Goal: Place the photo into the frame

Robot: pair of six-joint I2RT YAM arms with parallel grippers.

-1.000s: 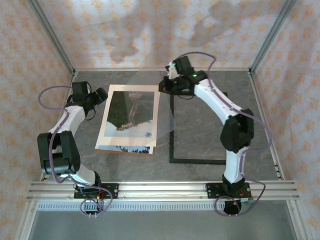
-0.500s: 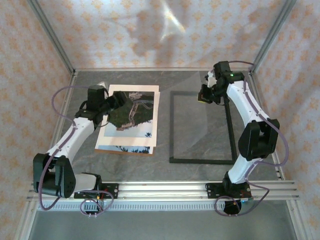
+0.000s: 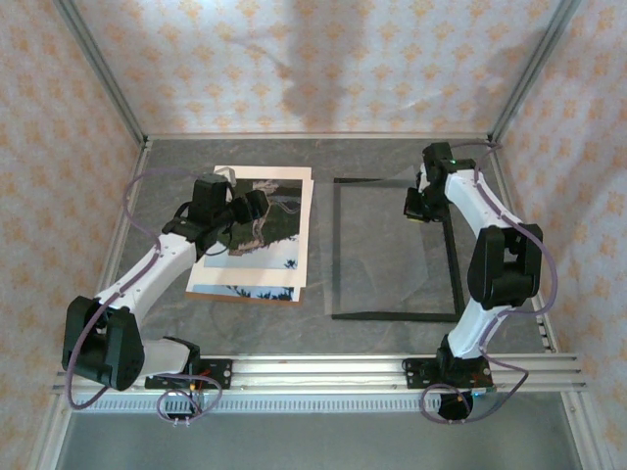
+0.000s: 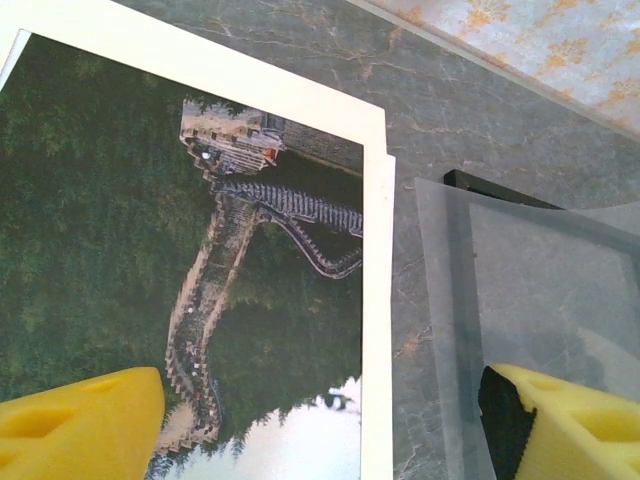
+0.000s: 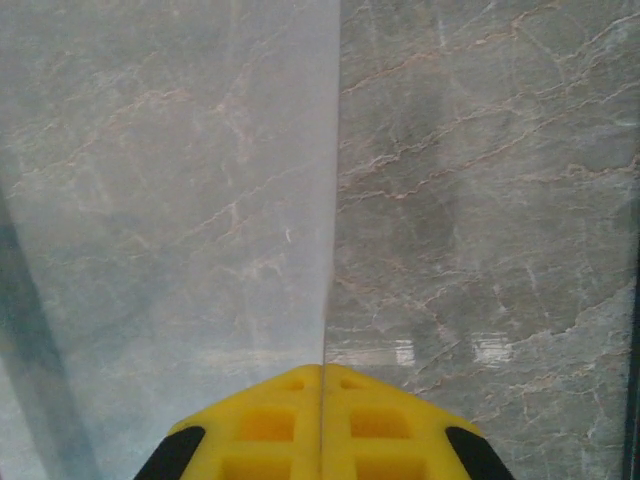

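The photo (image 3: 257, 233), a green hill with a winding wall inside a white border, lies face up at the left of the table (image 3: 392, 157). My left gripper (image 3: 265, 208) hovers open over its upper part. In the left wrist view its yellow fingers (image 4: 80, 420) straddle the photo (image 4: 150, 250) near its right edge. The thin black frame (image 3: 454, 264) lies flat to the right. My right gripper (image 3: 416, 204) is over its upper right part, shut on the edge of a clear sheet (image 5: 170, 200) that spreads across the frame's opening.
Under the photo lie another print with blue sky (image 3: 257, 291) and a brown backing board (image 3: 245, 297). The clear sheet (image 4: 540, 290) and a frame corner (image 4: 490, 188) sit just right of the photo. Patterned walls with metal posts (image 3: 98, 69) close in the table.
My right arm swung right, away from the photo, carrying the clear sheet over the frame and lowering it. My left arm reached out over the photo.
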